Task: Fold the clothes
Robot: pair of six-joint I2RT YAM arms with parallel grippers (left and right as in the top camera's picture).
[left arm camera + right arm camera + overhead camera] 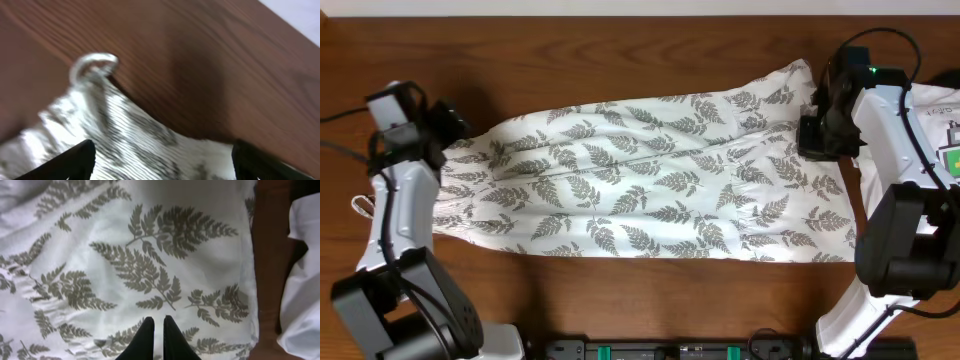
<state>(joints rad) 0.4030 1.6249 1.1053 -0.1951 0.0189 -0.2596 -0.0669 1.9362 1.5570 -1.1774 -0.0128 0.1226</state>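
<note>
The clothes (650,185) lie spread out on the brown table (620,40). They reach from the left gripper (448,125) across to the right gripper (817,135). The cloth is thin and white, with grey-green fern leaves all over and soft wrinkles.

The left gripper is open wide and holds nothing. The ribbed edge of the cloth lies just under it, between its two fingers (75,157). A little white loop (92,64) sticks out ahead of it.

The right gripper is almost closed, with only a thin gap, and holds nothing. Leafy cloth lies right below its tips. A white cloth (300,305) with a coloured print lies off to its side.
</note>
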